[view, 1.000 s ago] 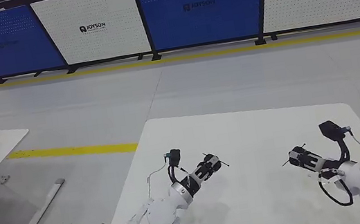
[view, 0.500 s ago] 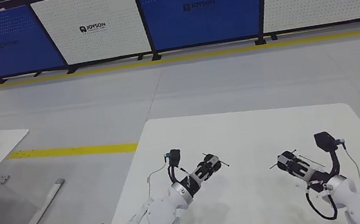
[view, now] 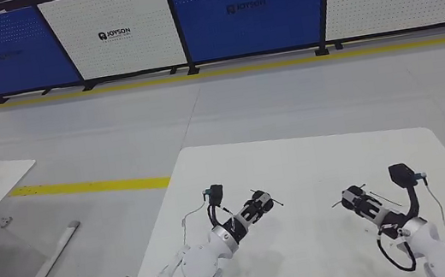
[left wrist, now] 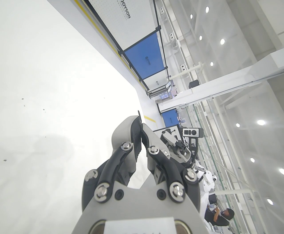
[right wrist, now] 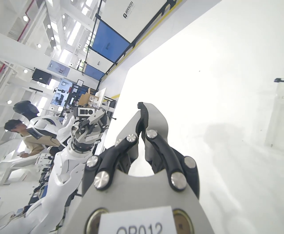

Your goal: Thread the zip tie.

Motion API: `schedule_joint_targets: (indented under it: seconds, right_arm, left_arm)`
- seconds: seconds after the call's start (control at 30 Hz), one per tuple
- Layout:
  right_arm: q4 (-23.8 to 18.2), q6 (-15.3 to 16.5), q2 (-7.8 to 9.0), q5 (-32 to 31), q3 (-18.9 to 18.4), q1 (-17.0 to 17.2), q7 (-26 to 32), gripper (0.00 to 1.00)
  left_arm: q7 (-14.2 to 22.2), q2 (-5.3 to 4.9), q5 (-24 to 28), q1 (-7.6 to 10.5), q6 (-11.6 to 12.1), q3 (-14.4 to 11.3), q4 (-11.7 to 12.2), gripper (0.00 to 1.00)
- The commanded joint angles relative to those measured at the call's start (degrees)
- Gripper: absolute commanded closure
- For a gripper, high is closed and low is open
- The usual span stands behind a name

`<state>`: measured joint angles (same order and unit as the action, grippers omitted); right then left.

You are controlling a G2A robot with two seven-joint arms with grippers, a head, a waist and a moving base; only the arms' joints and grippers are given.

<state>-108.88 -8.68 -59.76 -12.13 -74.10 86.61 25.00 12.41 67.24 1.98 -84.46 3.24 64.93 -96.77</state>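
Top view first: the left pincer hangs over the near part of the white counter, pressed together on a thin black zip tie that sticks out crosswise on both sides of its tip. The right pincer faces it from well apart, and another thin black strip crosses its tip too. My guess is the crosswise hold is there to leave a free end poking out, so one end can be fed into the other.

Left wrist view: the left pincer has its pads squeezed flat together, with just a sliver of zip tie peeking past the tip. That's a tight pinch, probably so it won't swivel. The right pincer shows farther off, pointed back this way.

Right wrist view: the right pincer is clamped as well, with a small black nub at the tip that I take for the strip, though I can't tell which end it is. The left pincer sits across the gap.

Threading looks not yet started, since the two still have to meet.
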Motion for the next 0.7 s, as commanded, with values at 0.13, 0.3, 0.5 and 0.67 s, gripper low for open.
schedule_joint_targets:
  seconds: [0.13, 0.3, 0.5, 0.67]
  right_arm:
    - [-1.32, 5.51, -0.58, 1.00, 0.00, 4.49, -10.18, 1.00]
    - [-1.08, 9.00, -1.16, -0.57, 2.19, 7.22, -15.71, 1.00]
    - [-0.94, 9.21, -1.18, -0.23, 2.19, 7.22, -15.49, 1.00]
    - [-0.94, 9.21, -1.18, -0.23, 2.19, 7.22, -15.49, 1.00]
  left_arm:
    - [0.00, 0.00, 0.00, 0.00, 0.00, 0.00, 0.00, 1.00]
    - [0.00, 0.00, 0.00, 0.00, 0.00, 0.00, 0.00, 1.00]
    - [0.00, 0.00, 0.00, 0.00, 0.00, 0.00, 0.00, 1.00]
    - [-0.24, 0.18, -1.25, 1.36, -1.39, -0.85, 0.66, 1.00]
